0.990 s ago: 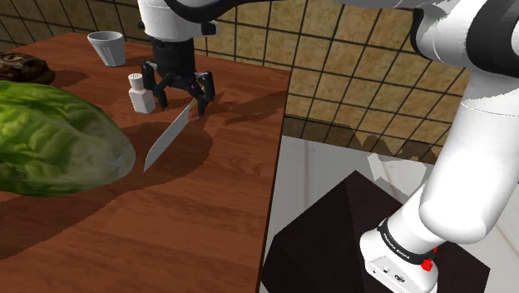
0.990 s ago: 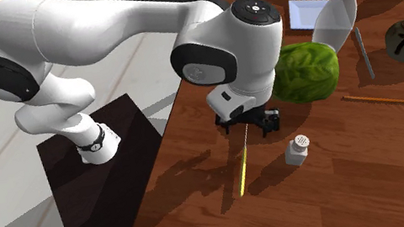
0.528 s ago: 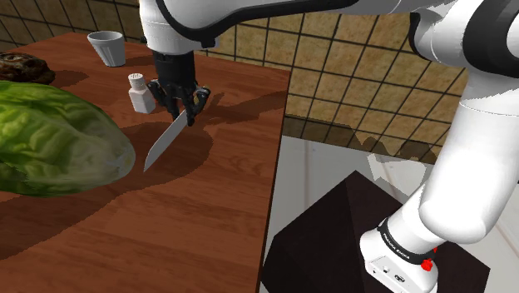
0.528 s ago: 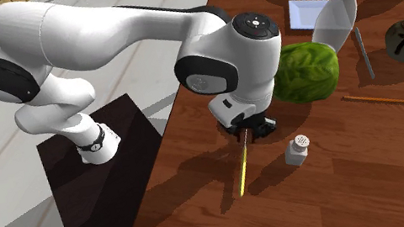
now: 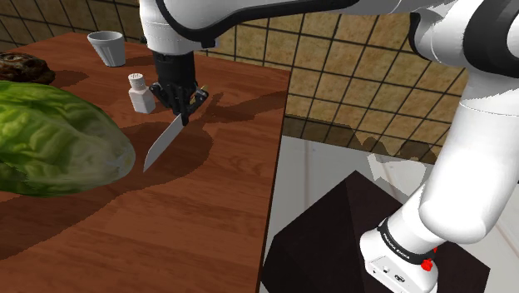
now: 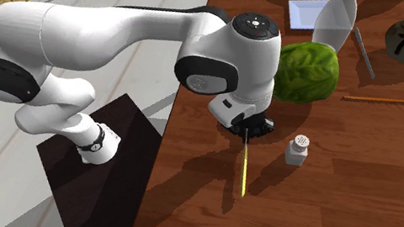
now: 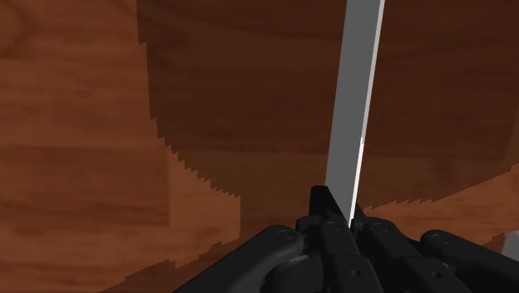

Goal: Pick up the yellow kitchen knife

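Arm (image 6: 92, 34): fat white glossy shells, rounded like tubes and bulbs. Joints dark grey to black, showing as rings between shells. Round dark cap (image 6: 254, 25) on wrist housing, few small pale dots on it. Black collar (image 5: 405, 241) low on arm, white lettering round it, too small to read. Small red mark (image 5: 428, 265) just beneath. Stand (image 6: 113, 202): plain dark box. Gripper (image 5: 183, 117): all black, blocky body, knuckled fingers (image 7: 323, 208).

Kitchen — tiled wall (image 5: 366, 75), lettuce (image 5: 50, 137), shaker (image 5: 140, 93).
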